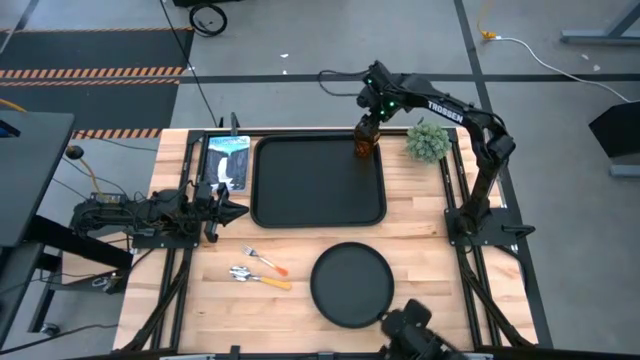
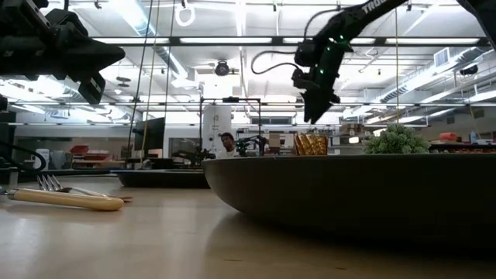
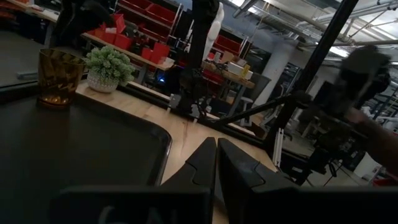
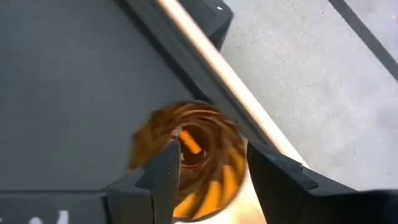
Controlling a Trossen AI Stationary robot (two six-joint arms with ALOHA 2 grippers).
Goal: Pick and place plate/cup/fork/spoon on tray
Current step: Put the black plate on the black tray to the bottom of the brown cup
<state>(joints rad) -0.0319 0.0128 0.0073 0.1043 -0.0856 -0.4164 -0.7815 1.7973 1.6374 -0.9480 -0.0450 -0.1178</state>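
Still undelivered, nearest the tray: plate, fork, spoon, all off it. Left tool clenched, parked beside the tray. Cup stands in the tray's far corner; right tool released, hanging at a slant, clear above it. Lifting skewed could tip it.

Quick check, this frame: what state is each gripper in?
Left gripper: shut, empty, parked beside the tray.
Right gripper: open above the cup in the tray's far right corner, not clamped.
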